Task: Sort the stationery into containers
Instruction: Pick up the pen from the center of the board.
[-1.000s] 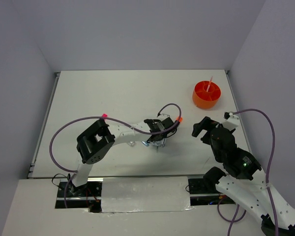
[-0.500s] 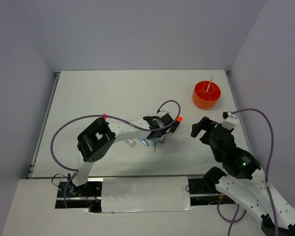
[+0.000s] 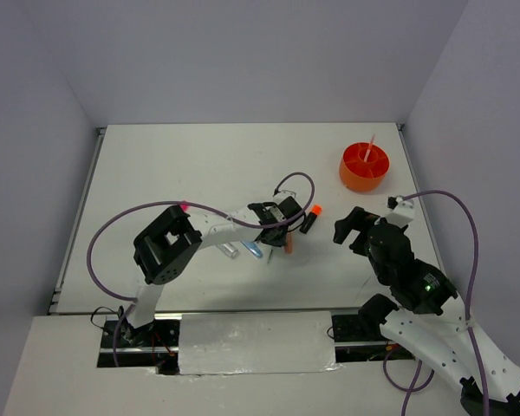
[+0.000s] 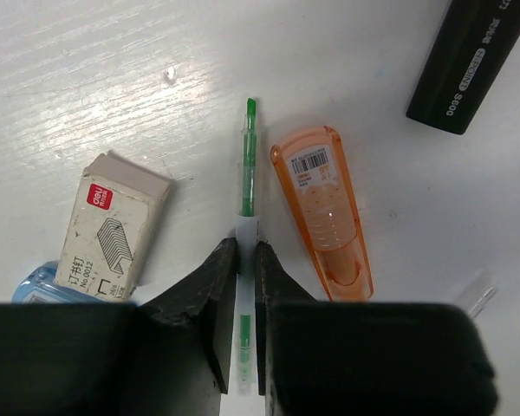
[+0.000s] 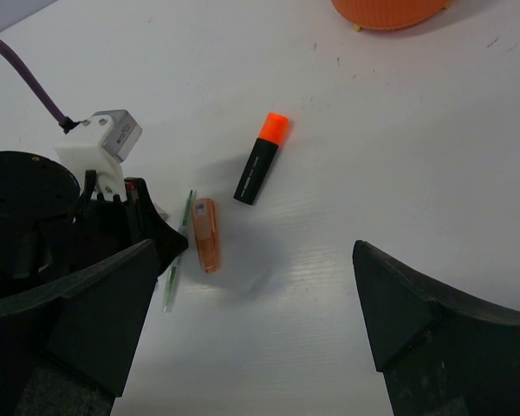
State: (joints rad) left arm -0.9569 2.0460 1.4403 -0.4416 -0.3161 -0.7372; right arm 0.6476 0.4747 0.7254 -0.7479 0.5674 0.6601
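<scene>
White counter (image 3: 199, 165): one blue piece (image 4: 36, 282) cut off lower left, one staple box (image 4: 113, 221), left fingers (image 4: 212, 290) clenched on one green pen (image 4: 247, 165), one peach dispenser (image 4: 322, 208), one black highlighter (image 4: 472, 61) cropped upper right; right fingers (image 5: 425, 329) released; orange tub (image 3: 362, 182) far upper right.

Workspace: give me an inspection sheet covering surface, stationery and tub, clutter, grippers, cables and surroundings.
Surface: white table, no spills seen.
Job's things: orange tub at far right, one stick inside; orange-capped highlighter, peach piece and staple box lie on the table.
Clutter: nothing seen.
Grippers: left gripper shut on thin green pen; right gripper open, empty.
Cables: two purple cables loop over the table.
Surroundings: plain grey walls.
</scene>
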